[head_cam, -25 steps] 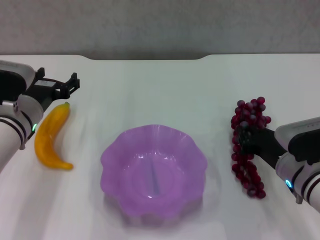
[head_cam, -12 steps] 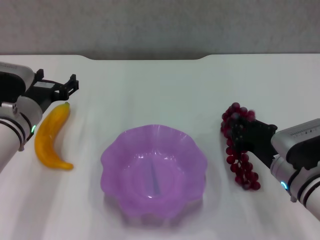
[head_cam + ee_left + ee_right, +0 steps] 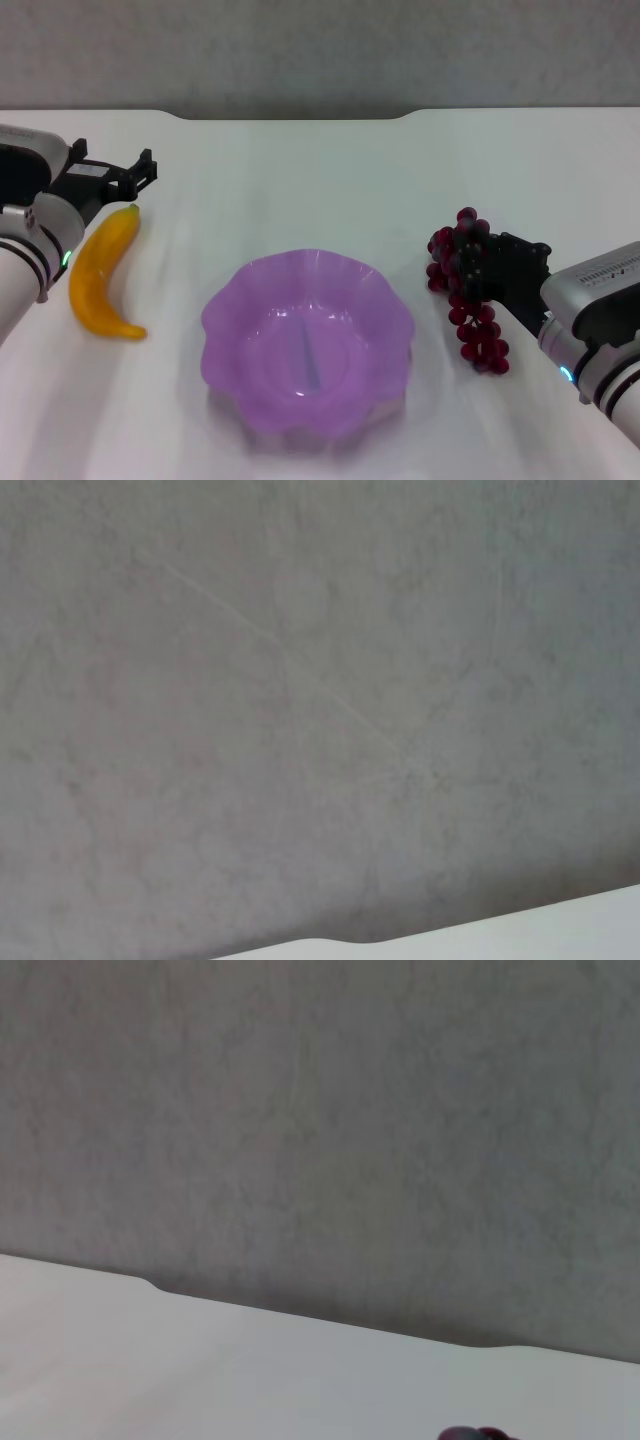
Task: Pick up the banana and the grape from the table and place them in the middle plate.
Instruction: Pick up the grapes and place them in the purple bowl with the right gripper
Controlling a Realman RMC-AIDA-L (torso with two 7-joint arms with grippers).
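The grape, a dark red bunch, hangs lifted just right of the middle plate, a purple scalloped bowl at the centre of the white table. My right gripper is shut on the bunch's upper part, and its lower grapes dangle free. A sliver of the grape shows in the right wrist view. The banana lies on the table at the left. My left gripper stands open just beyond the banana's far tip, not touching it.
The table's dark notched far edge runs across the back, with a grey wall behind it. Both wrist views show mostly that wall.
My right gripper has lifted the grape off the table and carried it left, closer to the plate's right rim. The left arm and the banana have stayed put.
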